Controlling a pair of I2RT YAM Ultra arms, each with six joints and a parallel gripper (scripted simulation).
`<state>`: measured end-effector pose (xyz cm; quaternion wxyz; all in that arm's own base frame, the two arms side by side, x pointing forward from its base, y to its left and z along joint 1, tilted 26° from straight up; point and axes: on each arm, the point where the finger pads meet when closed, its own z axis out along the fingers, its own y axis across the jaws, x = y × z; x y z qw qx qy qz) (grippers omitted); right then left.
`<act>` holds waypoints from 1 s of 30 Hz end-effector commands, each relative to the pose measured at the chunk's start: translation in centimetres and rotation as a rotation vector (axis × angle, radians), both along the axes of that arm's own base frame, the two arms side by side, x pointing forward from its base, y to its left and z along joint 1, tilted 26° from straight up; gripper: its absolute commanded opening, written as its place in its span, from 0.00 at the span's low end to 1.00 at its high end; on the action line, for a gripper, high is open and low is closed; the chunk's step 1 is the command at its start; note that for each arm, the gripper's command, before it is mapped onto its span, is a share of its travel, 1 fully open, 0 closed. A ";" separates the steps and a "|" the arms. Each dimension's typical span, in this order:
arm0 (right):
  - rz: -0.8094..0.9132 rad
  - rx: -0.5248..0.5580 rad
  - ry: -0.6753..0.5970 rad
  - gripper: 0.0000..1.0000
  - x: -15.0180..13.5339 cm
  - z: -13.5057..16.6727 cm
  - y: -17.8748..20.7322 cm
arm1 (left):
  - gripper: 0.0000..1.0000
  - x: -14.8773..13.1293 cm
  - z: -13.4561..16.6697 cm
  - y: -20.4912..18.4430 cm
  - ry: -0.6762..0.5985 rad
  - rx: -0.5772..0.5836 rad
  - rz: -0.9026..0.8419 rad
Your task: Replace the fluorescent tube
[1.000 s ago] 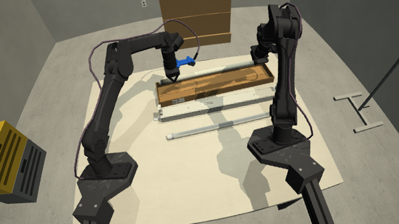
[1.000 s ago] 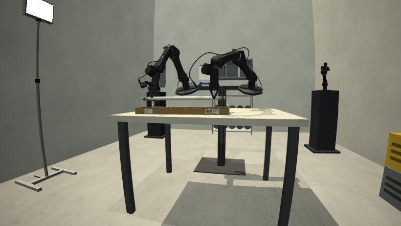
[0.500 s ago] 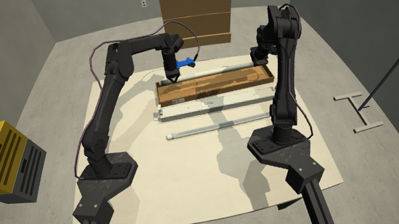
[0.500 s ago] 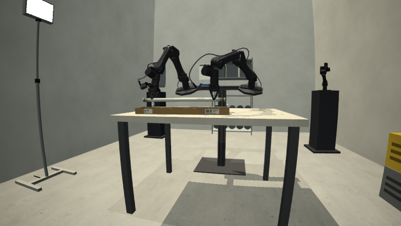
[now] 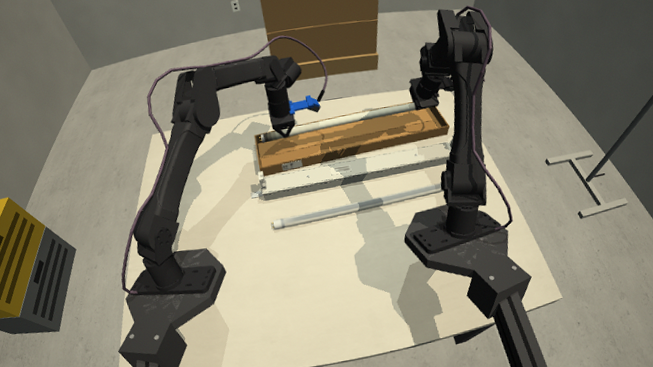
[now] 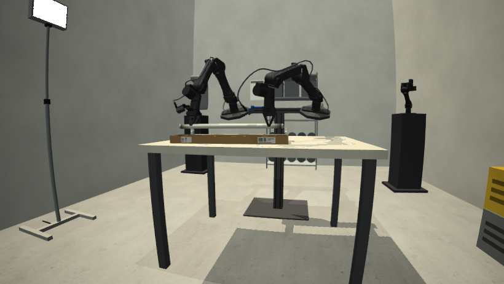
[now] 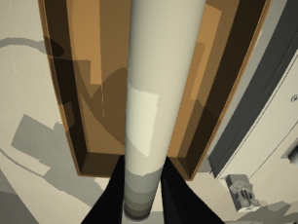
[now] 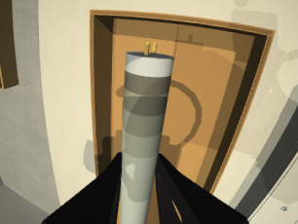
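The old fluorescent tube (image 5: 343, 120) (image 6: 225, 125) (image 7: 156, 73) (image 8: 141, 112) hangs level above the carton (image 5: 370, 146) (image 6: 225, 139) (image 8: 182, 17), with a clear gap in the exterior view. My left gripper (image 5: 285, 131) (image 6: 268, 125) (image 7: 143, 161) is shut on it near one end. My right gripper (image 5: 425, 104) (image 6: 191, 123) (image 8: 138, 159) is shut on it near the other end, whose pins show. The carton sits flat on the bench. The light fixture (image 5: 306, 179) (image 7: 287, 122) lies beside it, without a tube. The LED tube (image 5: 322, 214) lies on the bench, its far end hidden by the right arm.
The fixture's lampholder (image 5: 261, 181) (image 7: 241, 191) stands at its left end; the right one is partly hidden by the right arm. The carton stands close between the fixture and the far edge of the bench (image 6: 260, 151).
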<state>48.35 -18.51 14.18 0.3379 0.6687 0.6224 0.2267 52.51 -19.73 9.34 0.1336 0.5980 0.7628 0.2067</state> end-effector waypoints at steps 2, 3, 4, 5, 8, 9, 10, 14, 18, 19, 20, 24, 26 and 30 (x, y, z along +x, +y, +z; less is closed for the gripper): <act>-0.001 -0.018 -0.042 0.11 0.7 0.9 -0.5 | 0.11 1.1 1.0 -0.8 -0.043 -0.031 -0.017; -0.002 -0.022 -0.047 0.11 0.5 1.4 -0.5 | 0.11 0.4 1.9 -1.3 -0.040 -0.030 -0.030; -0.002 -0.022 -0.047 0.11 0.5 1.4 -0.5 | 0.11 0.4 1.9 -1.3 -0.040 -0.030 -0.030; -0.002 -0.022 -0.047 0.11 0.5 1.4 -0.5 | 0.11 0.4 1.9 -1.3 -0.040 -0.030 -0.030; 0.000 -0.009 -0.029 0.11 0.9 -0.4 -0.4 | 0.11 0.9 -0.8 -0.2 -0.012 -0.015 -0.013; 0.005 -0.021 -0.033 0.11 0.9 0.7 -0.5 | 0.11 0.3 0.9 -1.2 -0.027 -0.029 -0.019; -0.005 -0.041 -0.060 0.11 1.1 1.9 -0.8 | 0.11 -0.2 0.4 -1.1 -0.017 -0.026 -0.016; 0.005 -0.030 -0.051 0.11 1.3 1.0 -0.6 | 0.11 0.8 1.8 -1.5 -0.056 -0.037 -0.032; 0.012 -0.033 -0.063 0.11 1.0 1.8 -0.2 | 0.11 0.6 1.7 -0.5 -0.036 -0.029 -0.015; 0.011 -0.037 -0.073 0.11 1.2 2.2 -0.3 | 0.11 1.0 1.5 -1.0 -0.054 -0.036 -0.023; 0.010 -0.035 -0.067 0.11 1.2 1.9 -0.3 | 0.11 0.7 1.0 -0.8 -0.037 -0.029 -0.020; 0.013 -0.015 -0.028 0.11 1.3 -0.5 -0.2 | 0.11 0.7 -1.0 -0.1 -0.006 -0.012 -0.013; 0.015 -0.014 -0.028 0.11 1.2 -0.5 0.0 | 0.11 0.6 -1.2 -0.2 0.002 -0.009 -0.015; 0.015 -0.006 -0.016 0.11 1.0 -1.5 0.3 | 0.11 1.2 1.0 -0.4 -0.049 -0.033 -0.018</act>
